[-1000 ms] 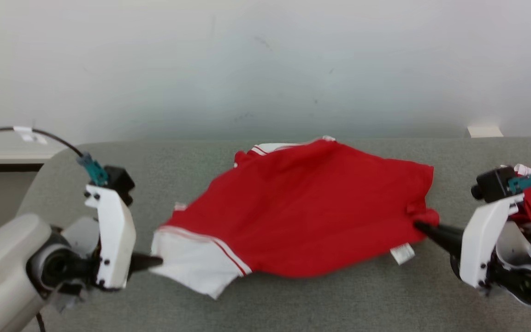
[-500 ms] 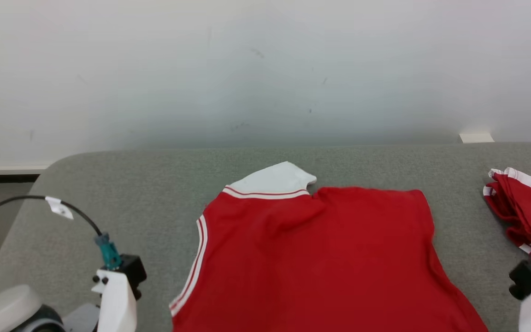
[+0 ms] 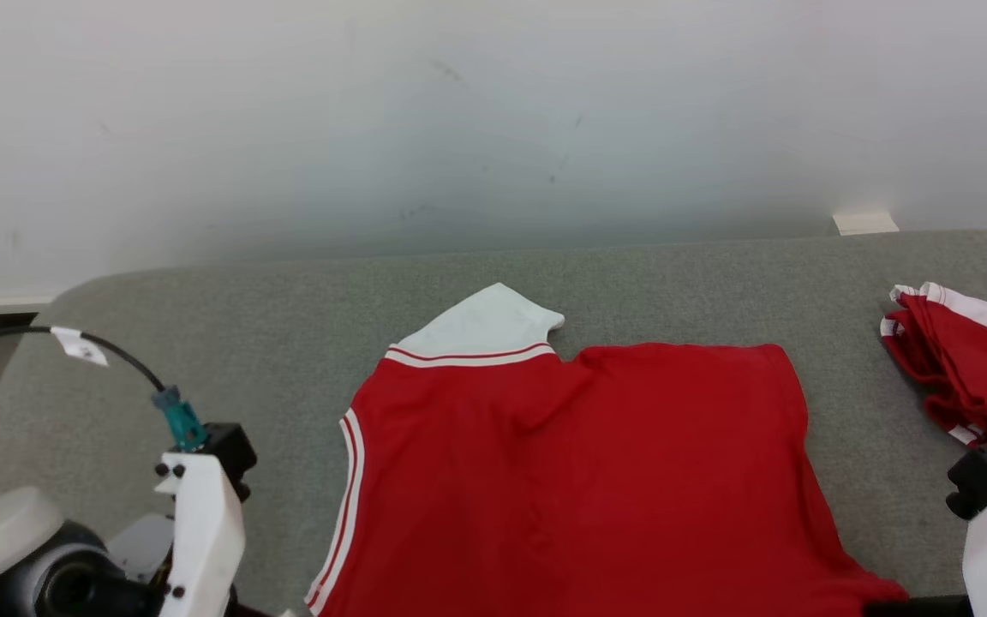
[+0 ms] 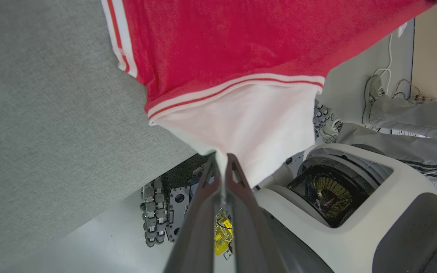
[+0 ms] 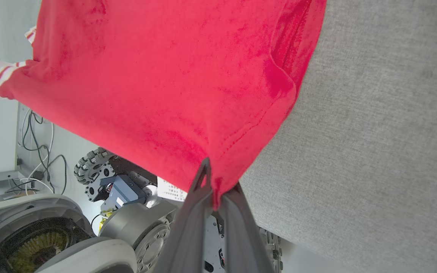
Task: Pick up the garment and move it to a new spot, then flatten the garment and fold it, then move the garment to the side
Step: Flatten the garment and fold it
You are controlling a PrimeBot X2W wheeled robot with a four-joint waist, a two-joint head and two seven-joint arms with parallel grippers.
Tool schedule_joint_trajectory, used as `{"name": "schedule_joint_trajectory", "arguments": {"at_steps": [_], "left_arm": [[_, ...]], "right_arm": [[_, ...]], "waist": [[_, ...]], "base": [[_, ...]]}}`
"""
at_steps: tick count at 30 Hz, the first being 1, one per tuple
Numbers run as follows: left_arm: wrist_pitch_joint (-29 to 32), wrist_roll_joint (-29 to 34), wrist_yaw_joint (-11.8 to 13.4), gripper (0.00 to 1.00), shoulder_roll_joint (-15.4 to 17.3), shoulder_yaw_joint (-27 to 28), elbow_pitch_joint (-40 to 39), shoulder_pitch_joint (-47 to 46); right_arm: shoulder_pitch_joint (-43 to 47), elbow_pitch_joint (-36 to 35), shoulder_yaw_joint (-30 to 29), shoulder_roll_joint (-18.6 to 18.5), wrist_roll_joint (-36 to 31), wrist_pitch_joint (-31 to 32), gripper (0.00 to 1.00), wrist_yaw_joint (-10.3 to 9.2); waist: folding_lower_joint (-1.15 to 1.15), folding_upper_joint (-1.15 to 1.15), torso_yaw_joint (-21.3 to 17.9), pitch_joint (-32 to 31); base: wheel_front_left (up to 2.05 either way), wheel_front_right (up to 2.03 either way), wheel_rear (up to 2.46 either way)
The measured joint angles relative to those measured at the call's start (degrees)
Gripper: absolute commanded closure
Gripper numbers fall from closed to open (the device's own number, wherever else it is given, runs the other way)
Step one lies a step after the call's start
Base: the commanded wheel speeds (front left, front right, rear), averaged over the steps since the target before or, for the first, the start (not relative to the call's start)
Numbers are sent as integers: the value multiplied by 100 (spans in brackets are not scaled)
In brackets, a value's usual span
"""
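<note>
As seen from the head, the garment lies largely flat on the grey pad, its near edge hanging over the front; a red pile sits well apart at right, before a pale wall. Left wrist: the left gripper is clamped on the white sleeve, off the pad edge, above the floor. Right wrist: the right gripper is pinched on a red hem corner. Judged step: flattening. Next calls for an even pull, then laying both corners on the pad.

Left tool and right tool each clamp the garment, apparently held low.
</note>
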Motion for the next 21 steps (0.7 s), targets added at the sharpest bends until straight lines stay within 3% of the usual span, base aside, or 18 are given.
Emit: {"name": "schedule_joint_trajectory", "arguments": {"at_steps": [6,19,21], "left_arm": [[29,280,-118,100,-556,52,840,-510],[-370,600,-566,100,-1791,248,2955,-1338],[-413,602,-625,100,-1929,249,3194,-1373]], "right_arm": [[-461,690,-108,588,368,98,100,0],[-1057,1972,-216,1371,1314,-13,100,0],[-1115,2141,-186,1491,1352,-52,77,0]], "waist": [[1,0,-70,274],[1,0,-229,631],[1,0,-252,654]], "base": [[0,0,0],[0,0,0],[0,0,0]]}}
